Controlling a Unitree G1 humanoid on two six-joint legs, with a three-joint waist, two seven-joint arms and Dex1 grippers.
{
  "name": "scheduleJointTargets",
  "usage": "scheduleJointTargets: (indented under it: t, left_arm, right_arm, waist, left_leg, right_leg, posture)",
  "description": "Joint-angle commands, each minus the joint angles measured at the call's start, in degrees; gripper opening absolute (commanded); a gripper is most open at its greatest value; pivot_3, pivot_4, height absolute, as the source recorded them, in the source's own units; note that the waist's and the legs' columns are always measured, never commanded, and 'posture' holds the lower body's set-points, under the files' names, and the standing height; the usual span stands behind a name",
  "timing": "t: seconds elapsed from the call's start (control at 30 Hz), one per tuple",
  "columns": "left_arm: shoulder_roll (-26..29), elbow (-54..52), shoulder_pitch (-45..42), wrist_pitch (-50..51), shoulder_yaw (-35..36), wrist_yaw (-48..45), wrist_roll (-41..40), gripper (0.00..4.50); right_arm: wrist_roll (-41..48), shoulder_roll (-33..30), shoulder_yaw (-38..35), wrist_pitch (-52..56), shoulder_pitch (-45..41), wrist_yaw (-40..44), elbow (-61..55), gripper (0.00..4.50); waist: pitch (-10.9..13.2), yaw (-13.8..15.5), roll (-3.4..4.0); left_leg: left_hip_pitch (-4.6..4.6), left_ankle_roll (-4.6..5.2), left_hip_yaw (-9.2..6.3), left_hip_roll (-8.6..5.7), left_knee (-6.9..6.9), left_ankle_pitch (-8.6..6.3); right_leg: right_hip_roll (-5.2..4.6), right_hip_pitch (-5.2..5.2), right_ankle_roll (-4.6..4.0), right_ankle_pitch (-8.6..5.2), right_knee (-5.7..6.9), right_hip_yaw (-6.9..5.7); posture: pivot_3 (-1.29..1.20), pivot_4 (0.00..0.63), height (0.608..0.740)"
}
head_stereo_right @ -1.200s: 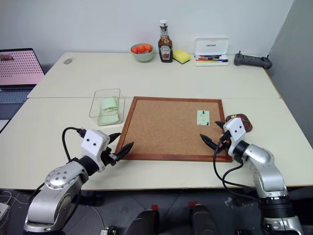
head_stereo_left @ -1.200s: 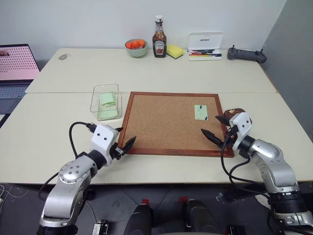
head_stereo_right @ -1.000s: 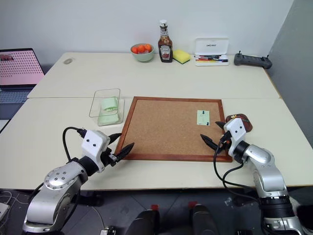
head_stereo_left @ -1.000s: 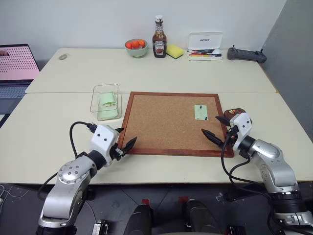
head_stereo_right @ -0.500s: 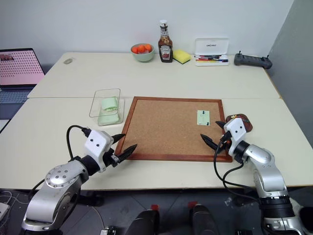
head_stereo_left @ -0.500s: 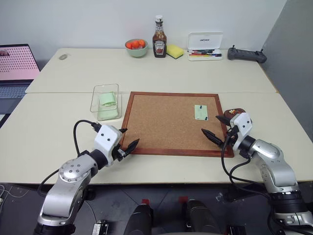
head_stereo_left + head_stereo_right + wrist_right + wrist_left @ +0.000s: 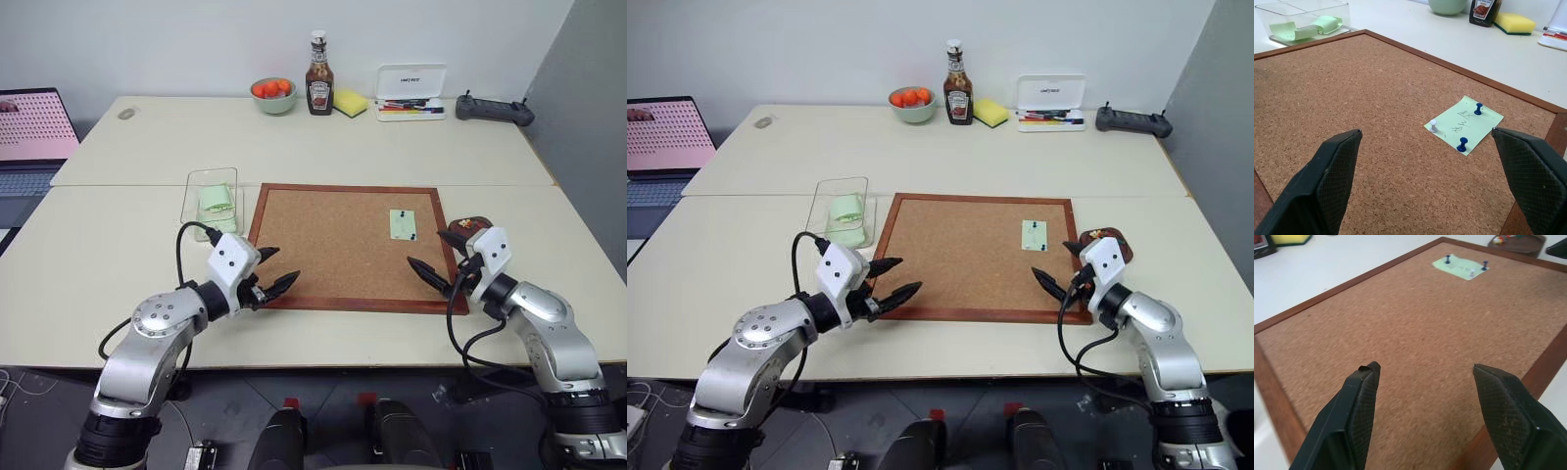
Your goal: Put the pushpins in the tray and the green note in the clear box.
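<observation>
The green note (image 7: 1464, 123) is pinned flat near the far right corner of the cork board (image 7: 333, 245). Two blue pushpins (image 7: 1478, 108) (image 7: 1462, 144) and a white one (image 7: 1433, 126) stick up from it. The small dark tray (image 7: 473, 226) sits just off the board's right edge. Left of the board stands the clear box (image 7: 213, 204) with green slips inside. My right gripper (image 7: 426, 248) is open over the board's near right corner, close to the note and beside the tray. My left gripper (image 7: 282, 266) is open and empty over the near left corner.
At the table's back edge stand a bowl of orange fruit (image 7: 272, 94), a ketchup bottle (image 7: 318, 88), a yellow sponge (image 7: 350, 102), a white pen case (image 7: 410, 94) and a black controller (image 7: 494, 110). A laptop (image 7: 31, 137) sits at the far left.
My left gripper has swung right, from the board's left edge to further over its near left corner. The right gripper and the note have stayed put.
</observation>
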Motion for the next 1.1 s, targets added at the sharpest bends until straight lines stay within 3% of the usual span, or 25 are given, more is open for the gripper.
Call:
scheduleJointTargets:
  t: [0.03, 0.47, 0.83, 1.1]
  left_arm:
    - [-0.86, 2.67, -2.73, -2.62, -1.81, -0.96, 0.79, 2.37]
    - [-7.61, 22.47, -16.24, -10.20, -8.17, -3.33, 4.71, 0.03]
    - [-14.57, 38.81, -24.90, -15.18, -11.67, -5.99, 7.86, 0.03]
    - [-16.55, 51.82, -27.02, -19.62, -12.48, -7.59, 10.59, 0.03]
  right_arm:
    - [0.42, -0.18, -1.29, 0.36, -0.45, -0.95, -3.08, 4.50]
    - [-0.22, 0.47, 0.12, 2.26, -2.44, -2.16, -3.46, 4.50]
    - [-1.15, 1.12, 2.31, 5.77, -6.96, -3.13, -0.98, 4.50]
    - [-1.87, 2.09, 3.33, 13.61, -17.17, -4.26, 7.82, 4.50]
  waist:
    - [0.00, 0.02, 0.00]
    - [0.00, 0.00, 0.00]
    - [0.00, -0.10, 0.00]
    - [-0.01, 0.00, 0.01]
  left_leg:
    - [0.00, 0.00, 0.00, 0.00, 0.00, 0.00]
    - [0.00, 0.00, 0.00, -0.05, 0.01, 0.00]
    - [0.01, 0.00, -0.01, -0.05, 0.03, 0.01]
    - [0.04, 0.01, -0.01, -0.06, 0.03, 0.01]
  right_leg:
    - [0.00, 0.00, 0.00, 0.00, 0.00, 0.00]
    - [0.00, 0.03, 0.32, 0.18, 0.00, 0.00]
    - [0.02, 0.03, 0.37, 0.22, 0.02, 0.00]
    - [0.01, 0.05, 0.38, 0.23, 0.02, 0.00]
  posture:
    - [0.00, 0.150, 0.740]
    - [0.00, 0.150, 0.740]
    - [0.00, 0.150, 0.740]
    - [0.00, 0.150, 0.740]
